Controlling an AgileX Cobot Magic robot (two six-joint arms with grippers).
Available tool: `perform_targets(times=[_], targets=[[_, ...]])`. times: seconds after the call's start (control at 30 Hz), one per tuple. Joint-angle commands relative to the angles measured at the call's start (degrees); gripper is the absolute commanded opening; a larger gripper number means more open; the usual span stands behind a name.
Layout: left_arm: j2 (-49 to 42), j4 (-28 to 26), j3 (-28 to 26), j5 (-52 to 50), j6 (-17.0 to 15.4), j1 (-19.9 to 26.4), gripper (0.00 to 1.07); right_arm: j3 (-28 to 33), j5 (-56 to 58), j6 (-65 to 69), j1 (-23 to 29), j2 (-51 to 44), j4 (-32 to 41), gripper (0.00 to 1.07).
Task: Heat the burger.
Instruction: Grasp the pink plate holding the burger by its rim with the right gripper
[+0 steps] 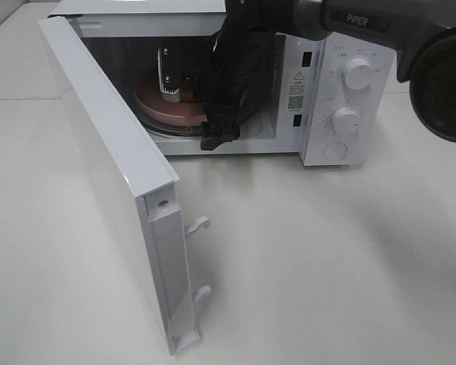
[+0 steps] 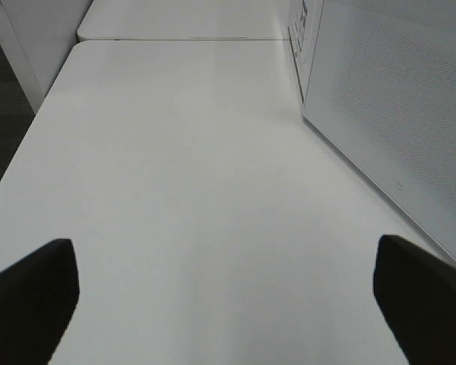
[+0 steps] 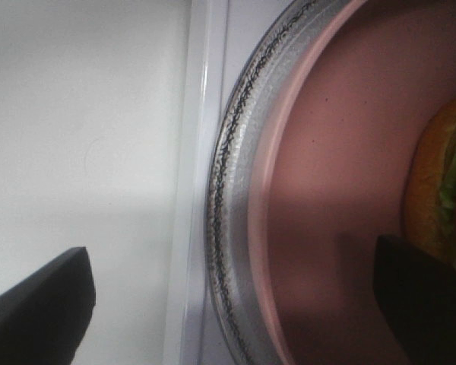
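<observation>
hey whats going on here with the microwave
The right arm is reaching into the open microwave, where the burger sits on a pink plate on the glass turntable. The right gripper is open, its fingers on either side of the plate's rim, not clamped on it. The door stands wide open, so heating hasn't begun. The left gripper hangs open over the table beside the door, holding nothing.

White table (image 2: 175,190) (two tops, butted at a seam) stretches ahead of the left pincer (image 2: 228,304); dark floor (image 2: 4,106) shows past its edge, light soft and even.
</observation>
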Motion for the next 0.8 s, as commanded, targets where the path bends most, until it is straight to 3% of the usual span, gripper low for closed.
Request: perform_targets(times=[0.03,0.8], targets=[[-0.3,0.1,0.1,-0.1,-0.3,0.1,1.01,-0.2,-0.2,-1.1,0.1,0.5,1.4,0.97],[-0.3,0.1,0.1,-0.1,-0.3,0.1,1.01,-0.2,0.2,-2.3,0.1,2.0,3.8,0.97]])
